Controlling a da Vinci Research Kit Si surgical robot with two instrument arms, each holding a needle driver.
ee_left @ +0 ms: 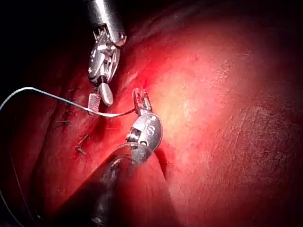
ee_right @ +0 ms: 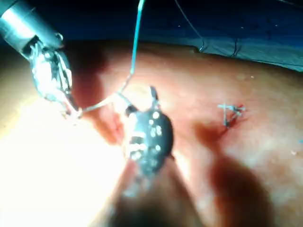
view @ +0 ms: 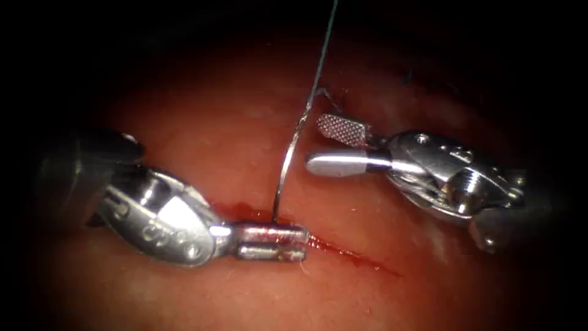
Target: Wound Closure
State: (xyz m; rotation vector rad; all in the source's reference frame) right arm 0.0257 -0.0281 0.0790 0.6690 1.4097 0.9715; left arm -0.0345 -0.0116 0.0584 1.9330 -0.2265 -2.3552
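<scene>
Left steel needle driver (view: 272, 243) clenches the curved silver needle (view: 286, 168) near its tip at the red cut (view: 352, 254), picture centre. Right steel needle driver (view: 337, 147) gapes, holding nothing. Weak grip could let the needle swivel, tearing the pink tissue (view: 214, 122).

The needle (view: 288, 165) and thread (view: 321, 55) are standing just ahead of the right tool (view: 313, 146)'s parted jaws, blocking that path; the left tool (view: 305, 243), gripping the needle's lower end, is lying below.

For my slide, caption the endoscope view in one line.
Left tool grips the needle near its tip above the cut; right tool open beside it, thread trailing upward.
</scene>
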